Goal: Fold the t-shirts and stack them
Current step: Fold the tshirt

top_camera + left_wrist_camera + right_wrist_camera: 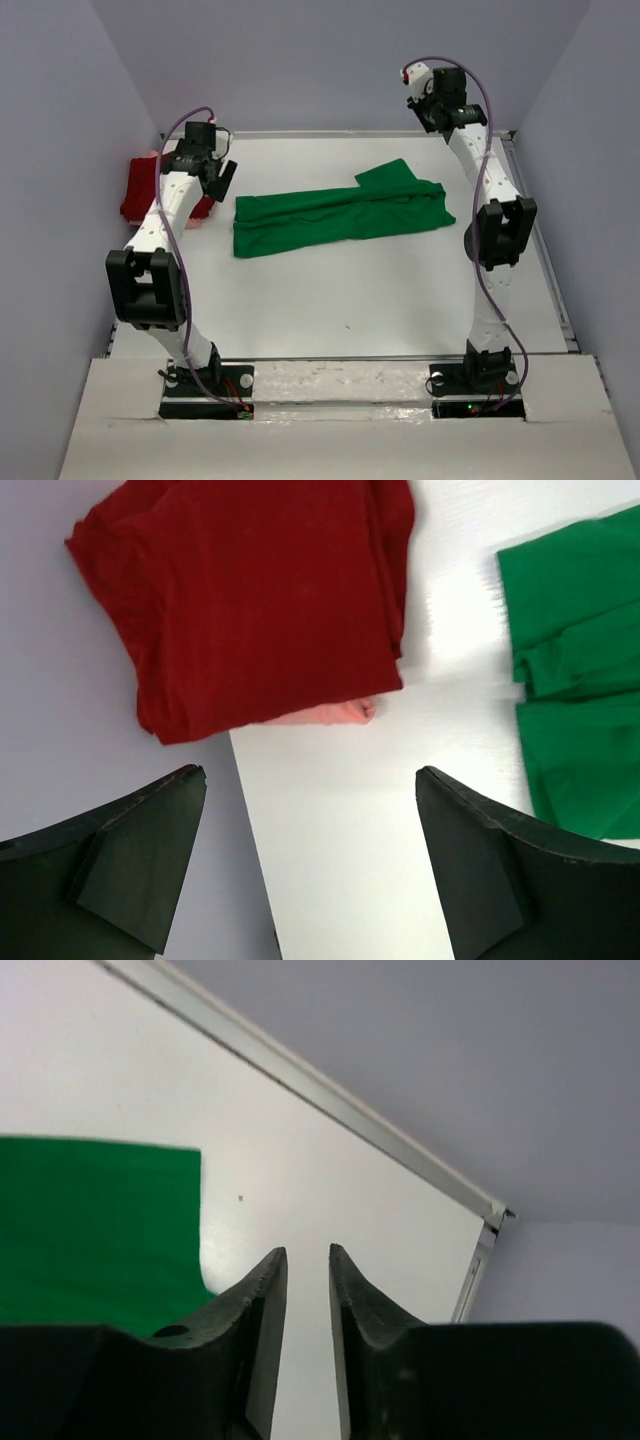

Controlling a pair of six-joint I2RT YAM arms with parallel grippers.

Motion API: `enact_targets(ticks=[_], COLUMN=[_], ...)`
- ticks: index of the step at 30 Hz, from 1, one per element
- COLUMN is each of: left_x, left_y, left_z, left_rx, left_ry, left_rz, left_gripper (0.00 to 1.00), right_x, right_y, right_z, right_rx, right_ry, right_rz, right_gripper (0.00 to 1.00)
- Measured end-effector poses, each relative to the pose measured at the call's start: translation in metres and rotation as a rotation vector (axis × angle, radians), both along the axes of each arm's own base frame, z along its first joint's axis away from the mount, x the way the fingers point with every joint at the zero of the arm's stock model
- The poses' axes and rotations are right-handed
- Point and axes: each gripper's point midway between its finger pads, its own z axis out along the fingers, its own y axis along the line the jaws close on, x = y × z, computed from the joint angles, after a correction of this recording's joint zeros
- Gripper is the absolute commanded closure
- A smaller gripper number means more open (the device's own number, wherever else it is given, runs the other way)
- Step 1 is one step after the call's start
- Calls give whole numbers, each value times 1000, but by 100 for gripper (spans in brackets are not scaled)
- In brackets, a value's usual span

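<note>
green t-shirt (340,215): flat in the middle of the table, folded lengthwise into a long band running left to right; one sleeve flap juts toward the far side near the right end; touched by neither gripper.
dark red t-shirt (260,600): folded into a compact block at the far left edge of the table, hanging over that edge toward the left wall; apart from the green t-shirt, with bare tabletop between them.
pale pink t-shirt (338,712): under the dark red t-shirt, almost wholly covered; only small bits peek out at the stack's near and far edges.
left gripper (310,810): jaws spread wide with nothing between them; hovering above bare tabletop between the red stack and the left end of the green t-shirt, touching neither.
right gripper (308,1260): raised over the far right corner, beyond the right end of the green t-shirt; fingers drawn close with a narrow gap between them, no cloth or anything else in that gap.
table (350,300): white and smooth, with a pale metal rail (330,1100) along the far edge.
walls (320,60): plain grey-lilac, closing in the left, far and right sides.
cables (487,150): purple, looping along each arm.
</note>
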Motion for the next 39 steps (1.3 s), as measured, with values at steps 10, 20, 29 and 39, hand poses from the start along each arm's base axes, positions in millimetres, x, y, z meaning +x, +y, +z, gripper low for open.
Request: enact_targets(ticks=[10,20,29,39], left_x=[-41,-41,-32,-32], left_y=[46,43,30,27], left_z=[-32,-38,-54,-58], left_rx=[-31,-76,-150,-167], left_ry=[81,74,88,94], left_rz=[100,112,90,82], left_gripper=[1,1,1,1], right_x=[40,29,16,8], right_y=[48,68,90,114], right_z=[-66,-131,-150,-180], right_rx=[190,255,257,241], right_ry=[82,231,285,334], right_rz=[124,181,235,274], right_gripper=[69,62,57,53])
